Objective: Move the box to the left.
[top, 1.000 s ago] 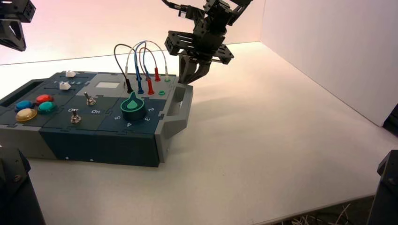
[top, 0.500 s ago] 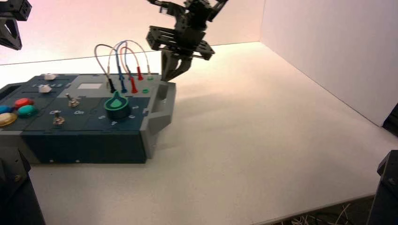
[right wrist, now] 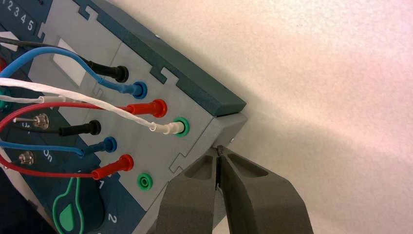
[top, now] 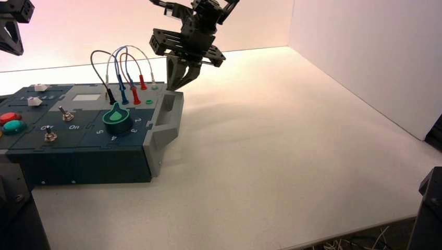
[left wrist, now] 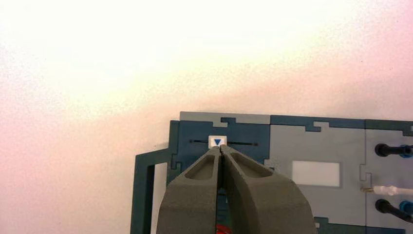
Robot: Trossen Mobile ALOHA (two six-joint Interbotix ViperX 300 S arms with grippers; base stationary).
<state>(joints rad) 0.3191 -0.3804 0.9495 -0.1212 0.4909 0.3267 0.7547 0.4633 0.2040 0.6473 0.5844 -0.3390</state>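
1. High view: the box [top: 99, 156] lies at nine o'clock on the bench [top: 250, 172]; the left pincer [top: 20, 53] is at ten, the right pincer [top: 172, 88] at the box's two o'clock corner.
2. Left wrist view: fingers together near a white slider cap [left wrist: 217, 141].
3. Right wrist view: fingers together, by the grey end.

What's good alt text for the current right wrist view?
Closed right end effector at a corner of the box, by its grey end. On the box, black, blue and red wires loop between sockets; a white wire has one end loose; one green socket has no plug. The green dial and two toggle switches also show.
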